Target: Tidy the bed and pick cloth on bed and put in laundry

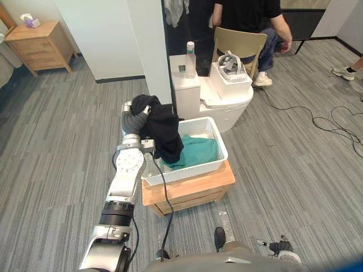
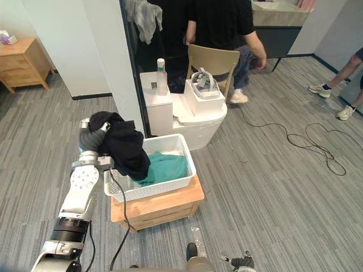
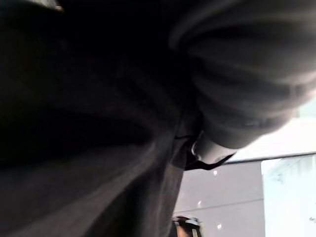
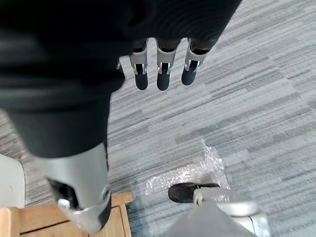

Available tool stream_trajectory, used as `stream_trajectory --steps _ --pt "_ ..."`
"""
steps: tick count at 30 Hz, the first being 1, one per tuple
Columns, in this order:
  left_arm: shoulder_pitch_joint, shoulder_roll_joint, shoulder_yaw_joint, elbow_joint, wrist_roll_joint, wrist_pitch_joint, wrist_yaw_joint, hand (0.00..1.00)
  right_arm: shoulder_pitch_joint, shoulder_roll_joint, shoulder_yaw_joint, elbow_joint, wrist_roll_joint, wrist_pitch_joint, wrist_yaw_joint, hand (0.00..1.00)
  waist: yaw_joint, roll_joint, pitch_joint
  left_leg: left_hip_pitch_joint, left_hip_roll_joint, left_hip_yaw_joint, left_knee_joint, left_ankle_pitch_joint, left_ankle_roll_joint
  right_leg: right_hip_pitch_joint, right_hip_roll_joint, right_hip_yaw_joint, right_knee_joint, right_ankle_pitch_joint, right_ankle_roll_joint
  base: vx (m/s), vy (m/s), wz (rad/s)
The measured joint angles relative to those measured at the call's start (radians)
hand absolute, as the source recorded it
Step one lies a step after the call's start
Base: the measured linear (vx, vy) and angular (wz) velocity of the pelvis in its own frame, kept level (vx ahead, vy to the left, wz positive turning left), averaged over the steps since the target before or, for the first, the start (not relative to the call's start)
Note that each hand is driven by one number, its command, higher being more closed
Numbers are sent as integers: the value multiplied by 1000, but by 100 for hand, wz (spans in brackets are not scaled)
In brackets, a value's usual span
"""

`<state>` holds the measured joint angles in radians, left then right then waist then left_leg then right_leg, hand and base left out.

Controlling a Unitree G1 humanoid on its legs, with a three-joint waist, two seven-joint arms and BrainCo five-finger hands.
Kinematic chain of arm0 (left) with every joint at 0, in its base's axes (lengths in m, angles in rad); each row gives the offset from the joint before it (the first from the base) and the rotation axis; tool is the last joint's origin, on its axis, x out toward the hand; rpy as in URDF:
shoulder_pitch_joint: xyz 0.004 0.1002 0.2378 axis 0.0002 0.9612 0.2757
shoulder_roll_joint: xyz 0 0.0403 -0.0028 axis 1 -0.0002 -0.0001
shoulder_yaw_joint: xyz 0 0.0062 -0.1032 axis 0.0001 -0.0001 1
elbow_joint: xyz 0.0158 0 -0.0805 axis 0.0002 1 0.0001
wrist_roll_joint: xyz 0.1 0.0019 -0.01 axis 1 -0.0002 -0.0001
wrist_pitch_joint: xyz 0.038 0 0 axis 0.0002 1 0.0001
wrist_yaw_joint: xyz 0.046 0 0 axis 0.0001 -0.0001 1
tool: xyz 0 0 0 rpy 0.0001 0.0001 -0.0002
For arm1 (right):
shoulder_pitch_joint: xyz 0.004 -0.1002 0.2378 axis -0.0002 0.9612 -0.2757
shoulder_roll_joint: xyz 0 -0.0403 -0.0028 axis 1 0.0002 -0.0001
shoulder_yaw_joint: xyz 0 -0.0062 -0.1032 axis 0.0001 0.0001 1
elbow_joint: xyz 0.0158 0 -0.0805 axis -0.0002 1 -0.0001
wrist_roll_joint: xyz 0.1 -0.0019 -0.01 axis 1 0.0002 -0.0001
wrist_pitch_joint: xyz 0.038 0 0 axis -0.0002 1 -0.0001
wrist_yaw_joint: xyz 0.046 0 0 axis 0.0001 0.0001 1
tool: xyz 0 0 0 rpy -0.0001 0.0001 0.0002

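— Where's the cloth?
— Centre-left of frame. The black cloth (image 1: pixel 161 127) is draped over my left hand (image 1: pixel 134 122), long axis hanging down across the basket's (image 1: pixel 187 171) left rim. The fingers are buried, gripping the cloth.
— Right hand (image 4: pixel 162 69)?
— Fingers straight and slack, above grey floor (image 1: pixel 295 170). The basket sits on a small wooden cabinet.

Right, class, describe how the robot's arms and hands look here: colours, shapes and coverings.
The left arm is silver-grey, with a round disc at one joint and a black ribbed collar lower down. A dark ribbed cover wraps the wrist of the left hand. The right hand has silver fingers with dark tips.
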<state>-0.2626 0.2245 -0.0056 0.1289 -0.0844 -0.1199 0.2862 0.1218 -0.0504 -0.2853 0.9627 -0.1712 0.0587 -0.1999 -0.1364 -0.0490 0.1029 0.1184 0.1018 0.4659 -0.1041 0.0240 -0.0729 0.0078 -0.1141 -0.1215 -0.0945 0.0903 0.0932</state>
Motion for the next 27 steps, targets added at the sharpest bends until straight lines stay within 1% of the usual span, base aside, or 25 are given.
stream_trajectory --steps 1,3,5,8,10,12,14,16,17,18,21,22,23,27 --pt "0 0 -1 9 1 1 0 100 0 4 1 0 0 0 0 0 -4 1 0 1 0 5 0 -2 0 0 -1 1 0 -1 0 11 7 -7" --pt "0 0 -9 37 40 8 -1 100 1 10 3 0 2 0 0 0 -11 7 0 4 -2 20 0 -9 -1 -2 -2 9 0 -1 1 20 8 -12" --pt "1 -5 -40 67 51 24 -7 100 2 12 14 -2 10 0 0 0 -16 18 0 4 -3 25 0 -16 -2 -8 -2 14 0 4 4 35 2 -12" --pt "6 -15 -43 100 78 33 -16 100 -2 13 19 -7 33 -1 0 0 -19 32 1 4 -3 47 1 -17 0 -20 1 33 0 4 4 47 -3 -21" --pt "7 -18 -42 128 108 47 -19 100 -3 14 19 -8 43 -1 -1 0 -36 45 9 4 -1 60 1 -24 -3 -26 4 42 0 4 4 54 -12 -16" --pt "7 -18 -39 145 136 59 -18 100 -3 14 18 -14 44 -1 -1 0 -37 54 14 4 -1 75 4 -27 -6 -36 7 56 0 4 5 51 -21 -22" --pt "6 -18 -38 177 157 69 -18 100 -2 14 18 -19 52 -2 -2 0 -47 60 18 6 -1 79 6 -27 -6 -36 8 56 0 4 5 25 -29 -10" --pt "-1 -17 -26 224 194 76 -17 100 -2 13 18 -30 70 -5 -3 0 -65 70 26 4 0 80 6 -28 -7 -39 7 55 0 5 5 -19 -42 -3" --pt "-5 -15 -25 243 197 78 -16 100 -1 13 16 -33 71 -9 -4 0 -66 74 30 3 0 83 6 -28 -8 -41 7 56 0 5 4 -44 -34 -3" --pt "-13 -14 -25 262 201 85 -14 0 -1 11 14 -34 71 -10 -5 0 -67 77 33 0 0 87 6 -29 -9 -45 7 56 0 5 4 -66 -40 -5" --pt "-29 -14 -19 300 237 95 3 0 -1 10 7 -38 79 -10 -10 0 -67 87 40 -24 2 95 6 -29 -9 -71 10 60 0 7 3 -79 -52 -5" --pt "-29 -14 -15 320 238 95 3 0 -1 11 -3 -41 83 -11 -12 0 -67 91 51 -23 4 100 6 -29 -9 -73 12 64 0 8 2 -98 -89 -11" --pt "-27 -15 -4 351 264 106 0 0 0 12 -6 -41 90 -11 -15 0 -67 96 58 -21 6 105 5 -29 -10 -73 16 67 0 7 2 -61 -63 -12" --pt "-25 -21 51 417 335 137 0 0 -1 14 -17 -41 101 -11 -22 0 -66 99 66 -12 13 118 4 -33 -15 -72 26 80 0 5 -1 -20 -51 -12"
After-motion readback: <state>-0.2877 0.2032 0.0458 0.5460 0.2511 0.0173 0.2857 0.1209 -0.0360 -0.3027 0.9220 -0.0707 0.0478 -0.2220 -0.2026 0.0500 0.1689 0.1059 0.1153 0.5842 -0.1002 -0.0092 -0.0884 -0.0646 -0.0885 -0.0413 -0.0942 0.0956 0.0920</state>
